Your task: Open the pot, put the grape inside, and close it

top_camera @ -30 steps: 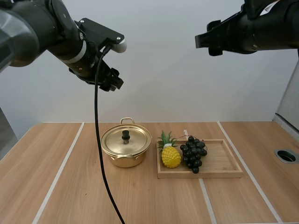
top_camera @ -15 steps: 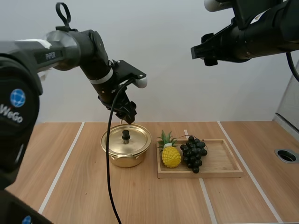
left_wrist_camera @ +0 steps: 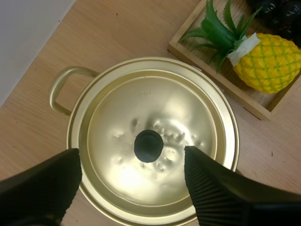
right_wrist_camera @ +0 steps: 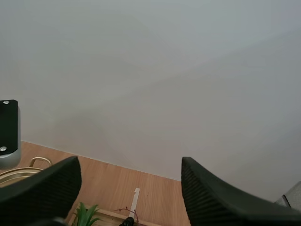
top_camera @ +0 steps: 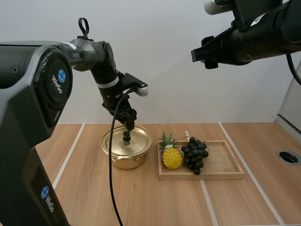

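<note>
— On the desk [top_camera: 141, 202], what sits round the pot [top_camera: 126, 160]?
— Just beside the pot, a wooden tray [top_camera: 225, 165] holds the grape bunch [top_camera: 194, 154], dark and knobbly. Your right claw [right_wrist_camera: 130, 160] hangs high above, off to the pot's tray side, spread wide.
— And the lid [left_wrist_camera: 188, 117]?
— Domed polished gold, seated on the pot. Your left claw [left_wrist_camera: 131, 151] gapes wide just over its small round black knob [left_wrist_camera: 148, 146]. Centre on it, lower squarely, pinch firmly, lift straight up.

knob [left_wrist_camera: 148, 146] — bare lid [left_wrist_camera: 188, 117] all round | pineapple [top_camera: 172, 157] — stands between pot [top_camera: 126, 162] and grapes [top_camera: 194, 154] | table [top_camera: 155, 202] near side free
</note>
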Controlling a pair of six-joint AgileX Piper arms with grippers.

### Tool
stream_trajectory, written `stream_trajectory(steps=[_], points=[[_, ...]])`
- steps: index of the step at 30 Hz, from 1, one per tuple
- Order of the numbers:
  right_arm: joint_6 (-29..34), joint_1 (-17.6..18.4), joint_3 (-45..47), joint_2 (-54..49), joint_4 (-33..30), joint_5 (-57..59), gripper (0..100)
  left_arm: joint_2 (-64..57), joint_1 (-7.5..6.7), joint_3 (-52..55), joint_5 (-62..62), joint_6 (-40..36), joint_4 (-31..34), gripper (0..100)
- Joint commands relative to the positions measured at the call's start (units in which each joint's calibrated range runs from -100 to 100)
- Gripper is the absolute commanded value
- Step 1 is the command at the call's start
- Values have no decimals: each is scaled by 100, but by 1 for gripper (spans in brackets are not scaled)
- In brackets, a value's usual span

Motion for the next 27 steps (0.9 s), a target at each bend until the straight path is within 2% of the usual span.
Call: stream_trajectory(steps=[1, 17, 23, 27], points=[[-91, -24, -41, -44, 51, 20, 100, 180, -27, -247, 228, 11, -8, 100], [-136, -24, -41, -44, 51, 36, 100, 869, -33, -468, 231, 18, -8, 100], [-136, -24, -41, -44, 51, 36, 100, 1056, -196, -468, 231, -5, 234, 100], [-136, -24, -41, -44, 51, 57, 100, 1124, -236, -468, 204, -13, 260, 100]])
